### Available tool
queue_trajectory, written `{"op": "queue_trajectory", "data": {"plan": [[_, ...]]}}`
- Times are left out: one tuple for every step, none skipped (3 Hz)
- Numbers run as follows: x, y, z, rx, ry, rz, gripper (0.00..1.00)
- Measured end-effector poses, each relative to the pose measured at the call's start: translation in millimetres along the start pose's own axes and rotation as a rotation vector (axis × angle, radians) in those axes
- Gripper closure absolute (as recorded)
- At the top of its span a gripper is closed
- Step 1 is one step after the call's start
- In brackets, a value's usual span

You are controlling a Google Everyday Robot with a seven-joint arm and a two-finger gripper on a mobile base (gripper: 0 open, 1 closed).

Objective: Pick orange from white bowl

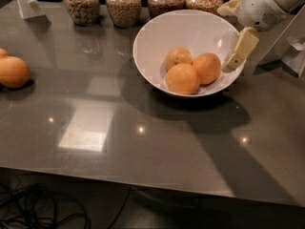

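Observation:
The white bowl (157, 37) stands at the back middle of the dark table and holds three oranges. The deep reddish-orange orange (208, 67) lies at the bowl's right. A slightly larger orange (182, 78) lies in front and a paler yellowish one (178, 57) behind. My gripper (229, 35) hangs at the bowl's right rim, open and empty. Its lower finger (242, 48) points down just right of the orange, close to it. The other finger (229, 6) shows above the rim.
Several glass jars of grains (123, 5) line the back edge behind the bowl. Two more oranges (13, 72) lie at the far left. A white stand (27, 3) is at the back left, white equipment (290, 42) at the right.

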State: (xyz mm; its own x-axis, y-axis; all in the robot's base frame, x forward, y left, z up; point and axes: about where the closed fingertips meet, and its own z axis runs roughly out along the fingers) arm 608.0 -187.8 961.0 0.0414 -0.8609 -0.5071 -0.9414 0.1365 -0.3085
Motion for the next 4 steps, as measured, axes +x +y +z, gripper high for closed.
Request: {"op": "queue_trajectory", "data": {"plan": [[8.7,-3.2,22.8,-0.037,0.009,-0.011,0.19],[19.7,0.7,42.2,-0.077,0.032,-0.013,0.43],[28.7,5.3,56.8,-0.109,0.050,-0.012,0.46],[34.2,11.6,70.1,-0.143,0.065,-0.013,0.33]]}}
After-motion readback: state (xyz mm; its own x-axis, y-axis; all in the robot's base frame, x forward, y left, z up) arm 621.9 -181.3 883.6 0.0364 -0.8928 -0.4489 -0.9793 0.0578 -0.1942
